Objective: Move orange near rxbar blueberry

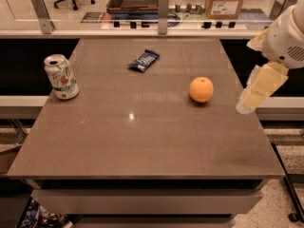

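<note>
The orange [201, 89] sits on the brown table [142, 141], right of its middle. The rxbar blueberry [144, 61], a dark blue wrapper with white print, lies flat toward the back of the table, up and left of the orange and well apart from it. My gripper [254, 91], pale yellow on a white arm, hangs at the table's right edge, just right of the orange and not touching it. It holds nothing that I can see.
A white-green drink can [61, 77] stands upright near the table's left edge. A glass barrier with metal posts [163, 6] runs behind the table. A cardboard box [225, 0] stands beyond it at the back right.
</note>
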Controlling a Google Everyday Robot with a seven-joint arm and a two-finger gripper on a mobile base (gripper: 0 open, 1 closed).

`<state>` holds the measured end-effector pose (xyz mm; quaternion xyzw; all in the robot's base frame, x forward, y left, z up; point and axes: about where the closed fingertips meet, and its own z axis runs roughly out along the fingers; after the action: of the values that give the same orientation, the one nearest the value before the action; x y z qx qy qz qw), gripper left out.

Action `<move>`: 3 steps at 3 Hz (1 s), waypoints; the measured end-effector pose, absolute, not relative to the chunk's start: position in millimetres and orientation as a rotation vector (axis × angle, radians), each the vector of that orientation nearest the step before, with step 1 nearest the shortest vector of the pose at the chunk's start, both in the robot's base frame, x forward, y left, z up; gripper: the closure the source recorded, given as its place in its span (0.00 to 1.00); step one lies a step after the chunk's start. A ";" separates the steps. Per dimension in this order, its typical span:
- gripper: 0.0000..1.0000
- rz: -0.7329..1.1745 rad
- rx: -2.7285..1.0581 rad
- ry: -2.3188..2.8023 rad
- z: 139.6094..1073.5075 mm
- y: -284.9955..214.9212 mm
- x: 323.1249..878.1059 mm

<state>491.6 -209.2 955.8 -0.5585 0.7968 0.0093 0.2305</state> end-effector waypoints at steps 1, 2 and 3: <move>0.00 0.158 -1.418 2.141 931.8 -207.7 518.2; 0.00 0.271 -1.299 2.068 912.4 -207.3 537.4; 0.00 0.326 -1.213 2.004 895.7 -210.8 554.6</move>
<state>554.6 -210.8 895.7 -0.4748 0.7842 0.1275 0.3784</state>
